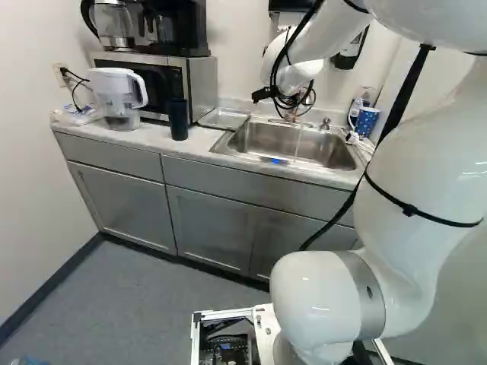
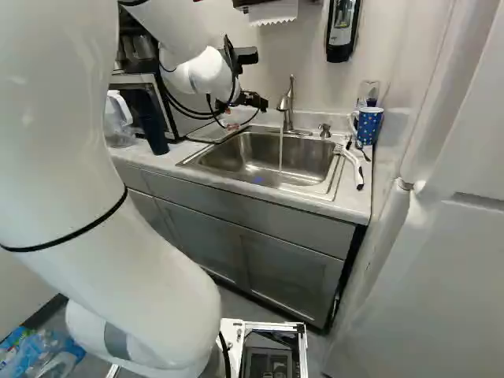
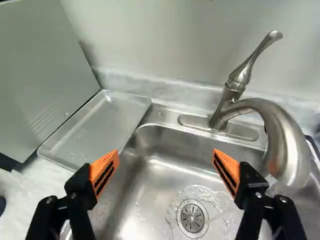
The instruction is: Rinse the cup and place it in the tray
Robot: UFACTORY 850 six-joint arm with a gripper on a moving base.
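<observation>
The tap (image 3: pixel 285 135) is on, ready to rinse; the gripper (image 3: pixel 165 152) is wide open; next it should probably grab the dark cup (image 1: pixel 178 120).

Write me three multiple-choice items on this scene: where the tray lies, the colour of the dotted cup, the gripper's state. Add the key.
1. The metal tray lies:
A) in the sink
B) on top of the microwave
C) on the counter, between microwave and sink

2. Under its white dots, the dotted cup is:
A) blue
B) red
C) green

3. The gripper is:
A) shut on a cup
B) open, holding nothing
C) shut and empty

Key:
1 C: the wrist view shows the tray along the microwave's side, next to the sink.
2 A: the right base view shows its blue side beyond the sink.
3 B: in the wrist view the orange pads stand well apart with nothing gripped between them.
</observation>
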